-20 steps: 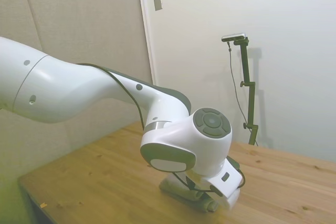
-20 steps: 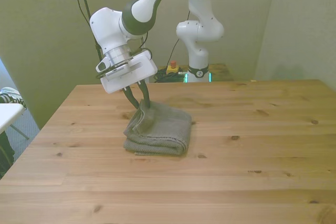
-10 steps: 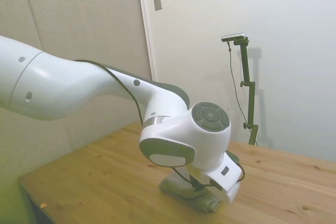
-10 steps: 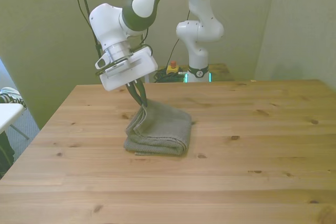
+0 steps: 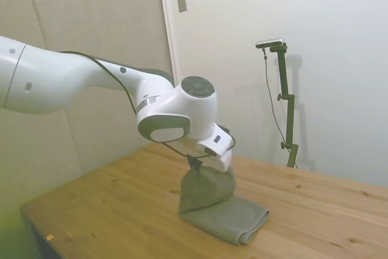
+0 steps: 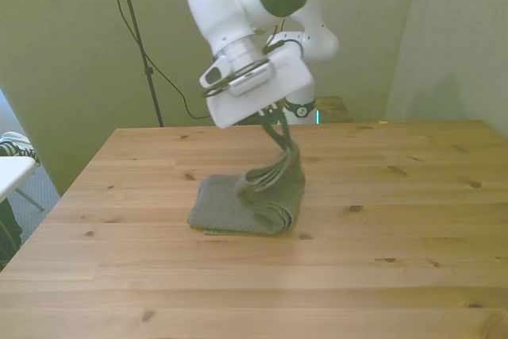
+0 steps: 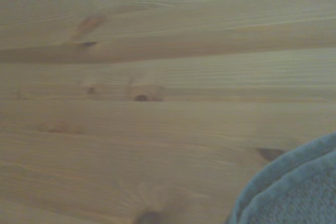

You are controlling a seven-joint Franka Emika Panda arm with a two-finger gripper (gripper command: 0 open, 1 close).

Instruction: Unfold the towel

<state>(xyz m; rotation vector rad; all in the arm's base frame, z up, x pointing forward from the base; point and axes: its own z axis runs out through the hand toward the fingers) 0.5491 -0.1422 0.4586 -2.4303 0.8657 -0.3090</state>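
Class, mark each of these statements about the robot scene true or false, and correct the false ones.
1. The end effector grips an edge of the towel. True.
2. The towel lies completely flat. False: one layer is pulled up while the rest stays on the table.
3. The towel is grey-green and plain. True.
4. The towel hangs entirely clear of the table. False: its lower part rests on the wood.
5. A second cloth lies beside the towel. False: there is only one cloth.

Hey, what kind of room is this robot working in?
Probably a robotics lab or test room: a bare wooden table, plain walls, loose cables, and nothing homely around. The end effector holds a towel up by one edge.
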